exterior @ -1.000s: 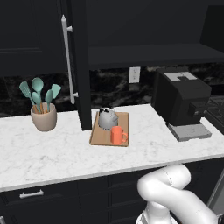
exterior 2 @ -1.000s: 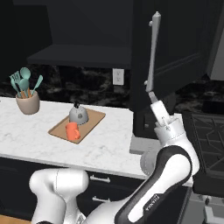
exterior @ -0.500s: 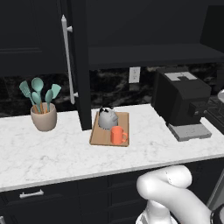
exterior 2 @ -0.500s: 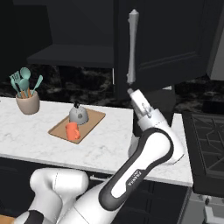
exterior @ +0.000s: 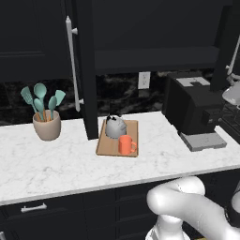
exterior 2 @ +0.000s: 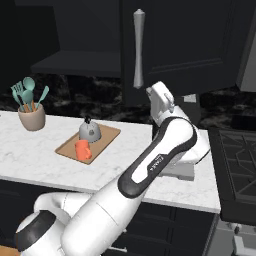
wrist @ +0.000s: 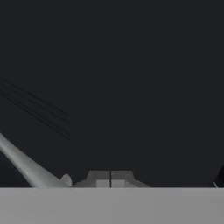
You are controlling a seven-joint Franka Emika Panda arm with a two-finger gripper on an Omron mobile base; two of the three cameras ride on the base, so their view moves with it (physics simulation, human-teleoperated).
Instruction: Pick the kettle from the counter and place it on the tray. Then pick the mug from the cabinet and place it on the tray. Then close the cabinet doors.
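Tray (exterior: 110,146) loaded: kettle (exterior: 115,126) at 12, mug (exterior: 125,145) at 5.
My end effector (wrist: 110,179) clenched, against cabinet door (exterior 2: 190,45).

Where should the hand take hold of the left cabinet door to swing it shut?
On the left cabinet door, go for the long vertical silver bar handle. It stands off the panel's face, so the hand could likely close around its middle from the side facing the utensil pot, fingers across the bar.
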